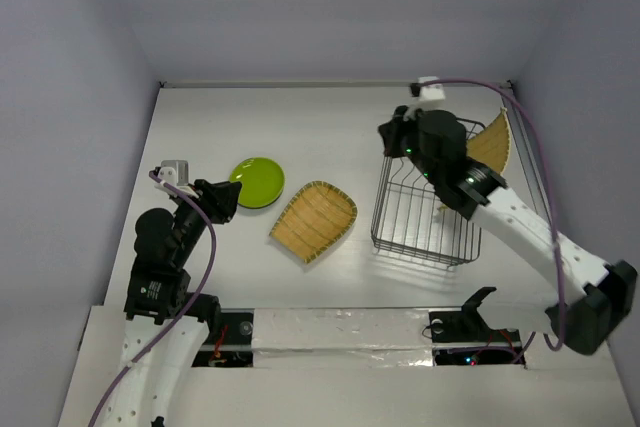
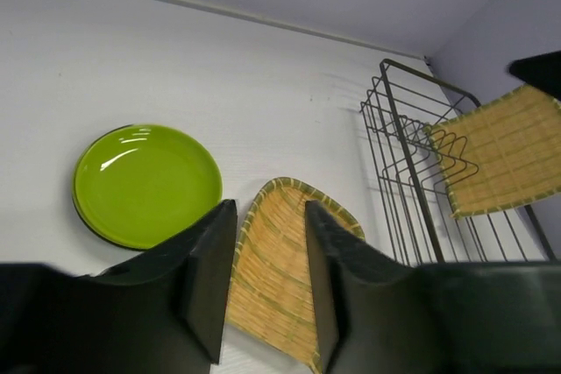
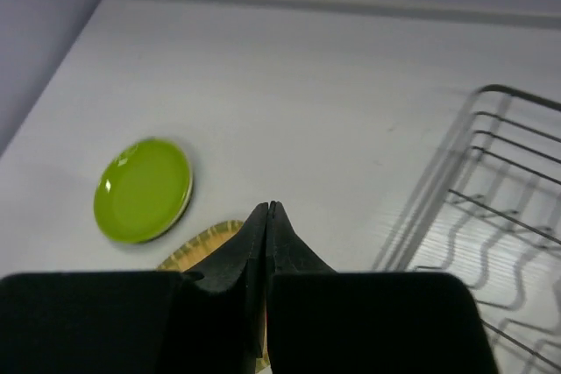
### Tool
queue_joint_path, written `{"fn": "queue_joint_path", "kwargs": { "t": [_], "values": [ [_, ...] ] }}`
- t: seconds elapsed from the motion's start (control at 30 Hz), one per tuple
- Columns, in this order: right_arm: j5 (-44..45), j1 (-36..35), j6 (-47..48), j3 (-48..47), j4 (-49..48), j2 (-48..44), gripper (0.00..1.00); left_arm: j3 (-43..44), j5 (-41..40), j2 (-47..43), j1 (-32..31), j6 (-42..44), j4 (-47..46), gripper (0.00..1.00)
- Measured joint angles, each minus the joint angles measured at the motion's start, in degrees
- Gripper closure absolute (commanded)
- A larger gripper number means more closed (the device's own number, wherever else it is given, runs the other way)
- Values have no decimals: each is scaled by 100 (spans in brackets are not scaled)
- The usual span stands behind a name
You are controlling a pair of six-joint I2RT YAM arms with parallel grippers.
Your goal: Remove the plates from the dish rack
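Observation:
A round green plate (image 1: 256,182) and a woven bamboo plate (image 1: 314,220) lie flat on the table, left of the black wire dish rack (image 1: 425,222). A second bamboo plate (image 1: 492,143) leans tilted at the rack's far right end; the left wrist view shows this bamboo plate (image 2: 504,159) resting on the rack wires (image 2: 412,172). My left gripper (image 2: 267,286) is open and empty, hovering near the table's bamboo plate (image 2: 285,260) and green plate (image 2: 145,183). My right gripper (image 3: 268,209) is shut with nothing in it, above the rack's far left corner (image 1: 390,137).
White walls close in the table at the back and on both sides. The right arm (image 1: 520,217) stretches over the rack from the near right. The left arm's base (image 1: 155,287) sits at the near left edge.

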State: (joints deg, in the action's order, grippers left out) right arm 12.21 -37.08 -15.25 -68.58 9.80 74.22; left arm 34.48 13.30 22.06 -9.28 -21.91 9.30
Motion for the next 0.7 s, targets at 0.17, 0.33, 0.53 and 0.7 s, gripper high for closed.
{"fn": "queue_joint_path", "kwargs": {
  "t": [0.17,0.33,0.53,0.7],
  "values": [
    [1207,608,-470,750,0,-1473,100,0,-4,-79,0,-2,0,99],
    [1333,1987,-820,1471,481,-2380,100,0,-9,-127,0,-4,2,98],
    [2028,2092,-970,1515,1283,-3069,47,0,24,-199,0,-4,-4,88],
    [2529,2406,-1019,1517,1554,-3206,34,0,61,-203,0,-4,-2,85]
  ]
}}
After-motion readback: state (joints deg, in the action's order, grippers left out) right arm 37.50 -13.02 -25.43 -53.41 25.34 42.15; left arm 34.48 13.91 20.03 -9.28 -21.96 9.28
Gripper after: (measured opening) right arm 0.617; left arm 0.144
